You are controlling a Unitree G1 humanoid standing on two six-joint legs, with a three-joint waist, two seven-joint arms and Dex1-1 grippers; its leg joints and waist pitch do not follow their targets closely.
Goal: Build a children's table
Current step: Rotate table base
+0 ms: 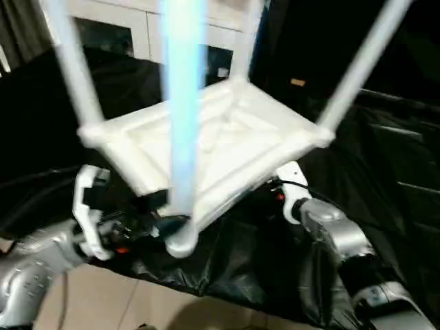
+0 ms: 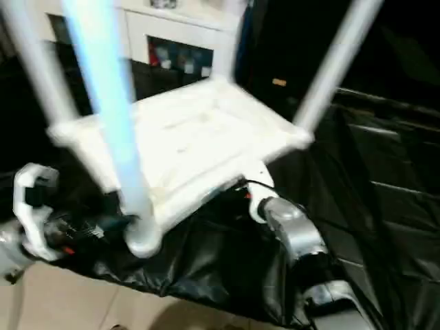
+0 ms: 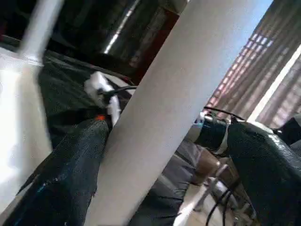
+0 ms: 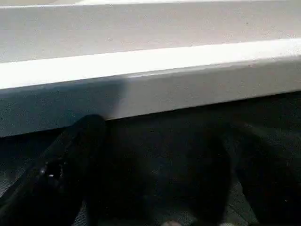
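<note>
White children's table (image 1: 227, 148) lies upside down on black cloth (image 1: 240, 268), legs up.
Left gripper (image 3: 164, 155), fingers wide, straddles the near leg (image 1: 182, 103); right gripper (image 4: 155, 188), spread wide, sits under the table's right rim.

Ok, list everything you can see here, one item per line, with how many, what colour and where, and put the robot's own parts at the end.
Table top: one, white, upside down on the black cover, tilted.
Table legs: four, white, standing up out of the corner sockets; the nearest looks bluish.
Black cover: one, black sheet, under and around the table.
Cabinet: one, white with glass doors, behind the table.
Floor: light tiles, in front of the cover.
Left pincer: one, black fingers open, either side of the nearest leg by its socket.
Right pincer: one, black fingers open, under the table top's rim.
Forearms: two, silver, at the lower left and lower right.
</note>
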